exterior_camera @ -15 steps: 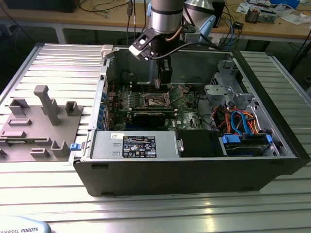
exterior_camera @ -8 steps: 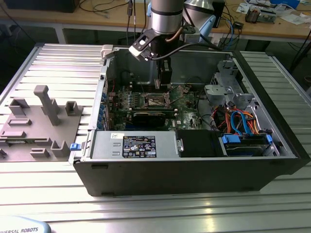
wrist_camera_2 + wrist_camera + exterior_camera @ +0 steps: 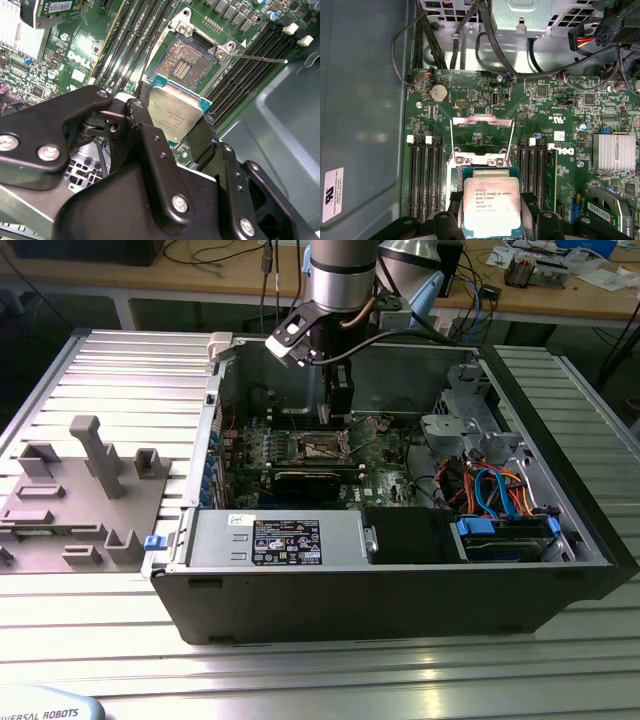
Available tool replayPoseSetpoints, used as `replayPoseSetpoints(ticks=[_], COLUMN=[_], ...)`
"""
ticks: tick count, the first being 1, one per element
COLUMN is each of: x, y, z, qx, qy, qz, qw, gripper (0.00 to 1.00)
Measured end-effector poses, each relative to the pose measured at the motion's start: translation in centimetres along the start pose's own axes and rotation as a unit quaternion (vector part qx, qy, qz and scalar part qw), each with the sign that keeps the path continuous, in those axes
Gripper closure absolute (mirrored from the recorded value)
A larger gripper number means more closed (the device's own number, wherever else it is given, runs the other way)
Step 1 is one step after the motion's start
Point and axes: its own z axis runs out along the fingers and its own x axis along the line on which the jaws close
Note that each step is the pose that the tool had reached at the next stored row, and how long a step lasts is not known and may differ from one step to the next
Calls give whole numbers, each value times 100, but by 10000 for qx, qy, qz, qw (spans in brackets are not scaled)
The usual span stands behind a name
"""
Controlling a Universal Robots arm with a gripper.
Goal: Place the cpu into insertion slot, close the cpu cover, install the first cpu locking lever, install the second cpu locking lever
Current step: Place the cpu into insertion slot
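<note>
The cpu (image 3: 492, 202), a small square chip with a silvery top, sits between my gripper's (image 3: 492, 216) black fingers (image 3: 141, 117), which are shut on its two opposite edges. It hangs tilted just above the board, beside the insertion slot (image 3: 191, 61), whose dark contact field lies bare inside a shiny metal rim. The cpu cover (image 3: 481, 121) stands swung open behind the slot, with green board showing through its square opening. A thin locking lever (image 3: 260, 59) sticks out sideways from the socket. In the exterior view my gripper (image 3: 338, 408) reaches down into the case over the socket (image 3: 318, 447).
Black memory slots (image 3: 426, 180) flank the socket on both sides. A finned heatsink (image 3: 615, 152), cable bundles (image 3: 485, 45) and the grey case wall (image 3: 365, 100) surround the board. A power-supply box (image 3: 275, 538) and drive cage (image 3: 500, 530) fill the case's near side. Grey fixtures (image 3: 80, 490) stand outside.
</note>
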Motion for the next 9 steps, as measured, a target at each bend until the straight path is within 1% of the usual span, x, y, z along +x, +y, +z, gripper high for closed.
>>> replayPoseSetpoints(ticks=[3, 5, 9], x=[0, 1, 1], y=[0, -1, -1], z=[2, 23, 25], qx=[0, 0, 0], qy=[0, 0, 0], qz=[2, 10, 19], qw=[10000, 10000, 10000], gripper=[46, 46, 46])
